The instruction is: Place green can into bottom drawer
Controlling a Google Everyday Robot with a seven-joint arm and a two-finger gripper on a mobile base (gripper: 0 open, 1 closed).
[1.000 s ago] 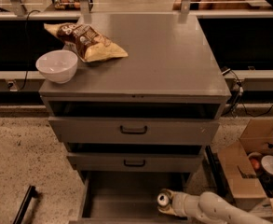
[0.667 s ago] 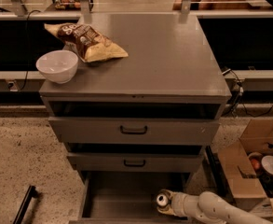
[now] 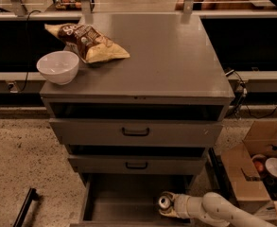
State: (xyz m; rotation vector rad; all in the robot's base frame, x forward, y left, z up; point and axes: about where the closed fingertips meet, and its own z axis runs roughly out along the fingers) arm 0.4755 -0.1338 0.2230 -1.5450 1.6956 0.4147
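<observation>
A white bowl (image 3: 57,66) and a bag of chips (image 3: 88,42) sit at the left of the grey cabinet's top (image 3: 166,56). Below them, the two upper drawers (image 3: 135,132) stand slightly ajar.

The bottom drawer (image 3: 119,202) is pulled well out, and its flat grey floor is bare across the left and middle. Over the right part of that floor is the green can (image 3: 164,202), tilted with its silver top and pull tab facing the camera. Its long axis is clearly tilted.

The gripper (image 3: 167,205) is clenched around the can's sides and reaches it from the right, at the end of a pale arm (image 3: 213,209) that enters low from the bottom right corner. The can is already inside the drawer's walls, nearer the front than the back. It cannot be told whether its base touches the floor or hangs just above it.

That gap between base and floor looks like the thing the next move depends on. If the can is seated, letting go could let it tip over; if not, a short descent seems needed first. A cardboard box (image 3: 244,169) lies on the ground to the right of the cabinet.
</observation>
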